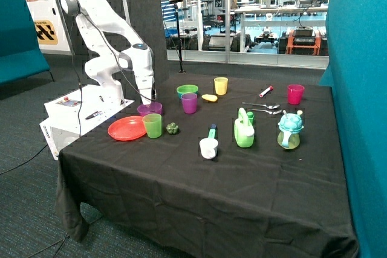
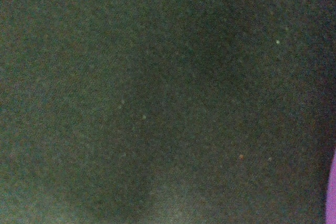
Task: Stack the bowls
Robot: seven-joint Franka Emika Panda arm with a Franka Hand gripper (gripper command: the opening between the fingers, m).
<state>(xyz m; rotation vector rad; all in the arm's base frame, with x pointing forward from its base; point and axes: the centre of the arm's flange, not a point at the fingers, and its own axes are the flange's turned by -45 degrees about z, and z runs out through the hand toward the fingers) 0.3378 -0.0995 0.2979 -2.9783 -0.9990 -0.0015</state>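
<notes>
over the purple bowl point(image 1: 149, 109) beside the orange-red plate point(image 1: 126, 129), gripper point(image 1: 147, 97) low, fingers' state unclear

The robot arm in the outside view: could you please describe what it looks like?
The arm is glossy white with rounded segments and dark grey joint caps. A thin black cable runs along it. It stands on a white box base bearing a red button. Its gripper looks white.

Two bowls show: a purple bowl point(image 1: 149, 109) directly under the gripper point(image 1: 147, 97) and a lime green bowl point(image 1: 187, 90) farther off. Five cups stand beyond: green point(image 1: 152, 125), purple point(image 1: 189, 103), yellow point(image 1: 221, 85), pink point(image 1: 295, 93), white. One orange-red plate point(image 1: 126, 129) lies near the gripper.
</notes>
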